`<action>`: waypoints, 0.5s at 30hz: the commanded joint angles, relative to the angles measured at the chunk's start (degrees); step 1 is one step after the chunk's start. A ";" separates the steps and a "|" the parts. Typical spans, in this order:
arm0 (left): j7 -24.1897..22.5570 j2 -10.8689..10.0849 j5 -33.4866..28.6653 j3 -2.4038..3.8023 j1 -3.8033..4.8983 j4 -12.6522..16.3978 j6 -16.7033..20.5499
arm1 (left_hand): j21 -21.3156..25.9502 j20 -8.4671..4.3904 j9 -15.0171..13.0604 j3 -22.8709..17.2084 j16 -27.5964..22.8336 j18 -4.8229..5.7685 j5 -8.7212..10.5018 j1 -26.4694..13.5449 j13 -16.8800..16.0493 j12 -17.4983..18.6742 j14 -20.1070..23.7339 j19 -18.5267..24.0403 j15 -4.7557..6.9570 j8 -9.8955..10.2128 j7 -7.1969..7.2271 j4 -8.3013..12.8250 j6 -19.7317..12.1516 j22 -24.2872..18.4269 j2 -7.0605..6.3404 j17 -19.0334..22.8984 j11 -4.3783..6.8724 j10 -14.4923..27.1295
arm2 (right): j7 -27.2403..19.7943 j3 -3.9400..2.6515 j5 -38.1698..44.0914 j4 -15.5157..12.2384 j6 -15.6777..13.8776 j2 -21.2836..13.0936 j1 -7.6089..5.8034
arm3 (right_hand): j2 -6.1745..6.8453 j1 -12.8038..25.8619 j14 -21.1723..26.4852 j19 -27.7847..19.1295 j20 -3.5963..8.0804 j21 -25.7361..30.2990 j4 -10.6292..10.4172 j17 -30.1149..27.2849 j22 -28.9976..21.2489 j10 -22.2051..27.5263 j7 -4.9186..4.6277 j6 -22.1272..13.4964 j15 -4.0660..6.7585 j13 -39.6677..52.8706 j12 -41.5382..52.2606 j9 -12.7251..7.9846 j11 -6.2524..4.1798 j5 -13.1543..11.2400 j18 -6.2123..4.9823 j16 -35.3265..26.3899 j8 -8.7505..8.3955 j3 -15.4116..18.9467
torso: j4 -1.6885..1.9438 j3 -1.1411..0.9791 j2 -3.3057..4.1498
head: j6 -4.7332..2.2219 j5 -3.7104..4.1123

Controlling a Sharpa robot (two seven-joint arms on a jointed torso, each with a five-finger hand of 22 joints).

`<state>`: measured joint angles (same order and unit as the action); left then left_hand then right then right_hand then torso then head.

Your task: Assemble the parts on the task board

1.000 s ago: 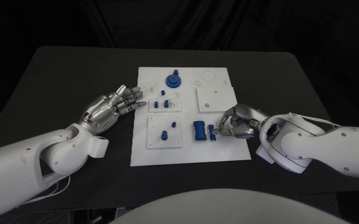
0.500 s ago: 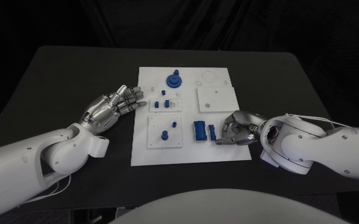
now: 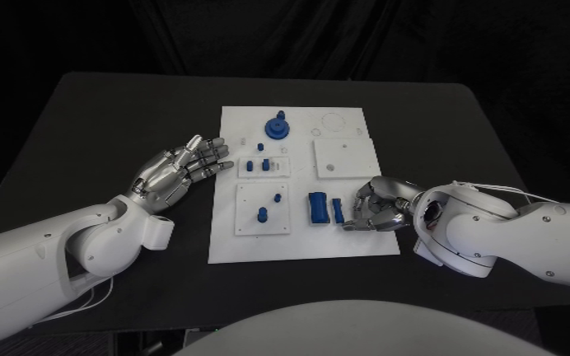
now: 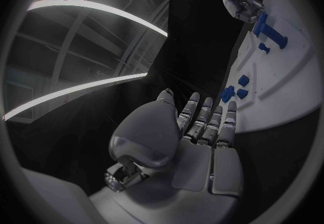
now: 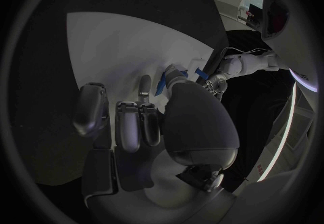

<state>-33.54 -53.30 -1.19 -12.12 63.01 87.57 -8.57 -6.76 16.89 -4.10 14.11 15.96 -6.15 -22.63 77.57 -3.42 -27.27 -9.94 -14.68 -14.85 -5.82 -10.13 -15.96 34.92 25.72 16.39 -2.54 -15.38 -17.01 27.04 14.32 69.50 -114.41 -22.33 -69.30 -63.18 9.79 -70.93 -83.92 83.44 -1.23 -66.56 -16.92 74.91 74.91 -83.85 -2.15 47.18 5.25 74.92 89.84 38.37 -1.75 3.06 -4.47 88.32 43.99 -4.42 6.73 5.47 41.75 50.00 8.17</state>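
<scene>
Parts: a blue block and a slim blue piece lie side by side low on the white task board, mid-worktop. My right hand curls beside the slim piece; contact unclear. My left hand hovers spread and empty off the board's left edge.

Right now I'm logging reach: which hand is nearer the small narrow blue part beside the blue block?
Right. The right hand sits right beside the narrow part; the left hand hovers across the task board.
</scene>
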 commanded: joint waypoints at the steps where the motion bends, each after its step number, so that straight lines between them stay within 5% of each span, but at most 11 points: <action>1: -0.50 0.03 0.12 0.04 -0.11 0.05 -0.90 | -0.18 -0.14 0.00 -0.34 0.40 0.90 -0.27 0.74 -0.02 -0.02 -0.06 -0.37 -0.53 -0.33 -4.12 -0.14 -0.02 0.03 0.03 -0.09 -0.27 -0.20 | 1.10 0.01 0.53 -0.09 -1.30 0.00 0.16 | -0.03 1.33 -5.02 0.02 0.47 -0.11 -0.09 9.70 8.86 -6.15 0.46 -0.06 0.40 15.08 0.16 0.22 -0.51 -0.28 -0.21 -0.31 0.44 0.36 | -0.04 0.00 0.03 | 0.00 -0.07; 15: -0.44 0.16 0.12 0.04 -0.12 0.00 -0.99 | -0.21 -0.15 0.01 -0.55 0.52 1.00 -0.35 0.89 -0.03 -0.06 -0.03 -0.40 -0.61 -0.37 -4.15 -0.10 -0.03 0.01 0.00 -0.10 -0.34 -0.25 | 2.27 0.01 0.53 0.44 -2.08 0.27 0.17 | -0.76 4.55 -4.97 -0.08 0.85 0.33 -0.11 9.43 8.75 -6.15 0.91 0.04 0.77 15.08 0.16 0.71 -0.93 -0.28 -0.28 -0.42 1.07 0.69 | -0.04 -0.01 0.03 | 0.00 -0.01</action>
<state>-33.49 -53.23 -1.19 -12.12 63.00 87.53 -8.60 -6.76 16.89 -4.10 13.87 16.40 -6.15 -22.63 78.06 -3.42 -27.27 -10.16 -14.69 -15.06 -5.82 -10.13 -16.20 34.92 25.72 16.40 -2.54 -15.38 -17.01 27.62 14.32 69.63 -114.01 -23.37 -69.05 -63.17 8.96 -66.86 -84.02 83.45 -0.82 -66.56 -16.99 74.91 74.91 -84.03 -1.65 47.09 5.76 74.91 89.84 39.01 -2.37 3.06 -4.48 88.12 44.83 -4.04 6.72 5.47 41.79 50.00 8.25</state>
